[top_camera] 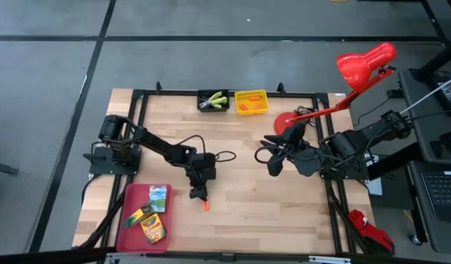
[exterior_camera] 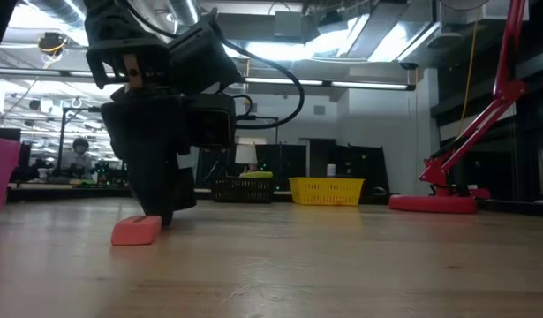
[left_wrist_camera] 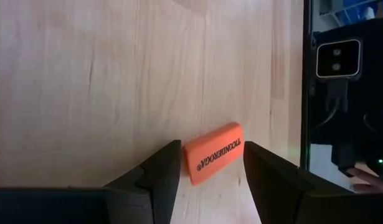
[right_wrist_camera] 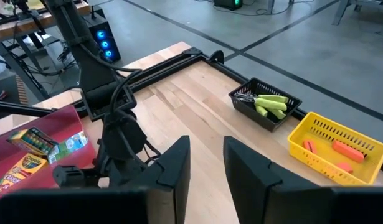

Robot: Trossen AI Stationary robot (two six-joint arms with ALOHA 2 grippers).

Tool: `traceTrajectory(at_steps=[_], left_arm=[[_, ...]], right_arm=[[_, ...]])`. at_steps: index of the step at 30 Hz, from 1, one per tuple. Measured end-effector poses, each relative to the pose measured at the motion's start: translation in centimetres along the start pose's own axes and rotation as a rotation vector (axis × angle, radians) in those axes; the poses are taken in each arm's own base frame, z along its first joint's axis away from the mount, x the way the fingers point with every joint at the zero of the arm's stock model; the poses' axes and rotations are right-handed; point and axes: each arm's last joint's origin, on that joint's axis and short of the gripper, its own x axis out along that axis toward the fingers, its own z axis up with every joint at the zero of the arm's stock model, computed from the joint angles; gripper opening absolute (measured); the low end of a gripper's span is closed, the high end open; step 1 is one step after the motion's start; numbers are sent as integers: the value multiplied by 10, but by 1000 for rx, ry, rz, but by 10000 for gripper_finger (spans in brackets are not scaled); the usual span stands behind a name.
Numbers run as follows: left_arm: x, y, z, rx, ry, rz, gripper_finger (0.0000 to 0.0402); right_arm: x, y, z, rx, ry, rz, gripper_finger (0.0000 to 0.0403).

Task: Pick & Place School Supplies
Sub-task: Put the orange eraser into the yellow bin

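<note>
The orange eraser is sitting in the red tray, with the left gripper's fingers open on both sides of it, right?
Not quite. The orange eraser lies on the bare wooden table, not in the red tray. The left gripper does straddle it, fingers open, as the left wrist view shows.

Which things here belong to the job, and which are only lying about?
Job:
- orange eraser, between the open left gripper jaws
- crayon boxes
- green-handled tools
- orange pieces
- red tray

Lying about:
- red lamp
- right gripper, waiting open
</note>
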Motion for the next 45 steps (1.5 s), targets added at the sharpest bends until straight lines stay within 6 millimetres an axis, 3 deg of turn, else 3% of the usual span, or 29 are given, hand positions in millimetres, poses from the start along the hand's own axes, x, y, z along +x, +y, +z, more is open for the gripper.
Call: traceTrajectory(at_steps=[6,29,33,39,42,45], left_arm=[[2,-2,-3,11,18,7,161],[0,-5,-8,-37,63,-7,4],[-18,1,-6,-102,28,62,22],[-53,9,5,-51,-96,152,60],[-74,5,14,29,-197,130,69],[-99,-12,19,163,-301,96,70]], right_arm=[[-1,1,-1,-4,3,9,98],[-2,3,0,15,-10,19,98],[-2,5,2,-7,-9,50,98],[3,11,-1,-42,91,176,98],[19,18,-11,-109,156,228,98],[49,25,-31,-88,238,384,98]])
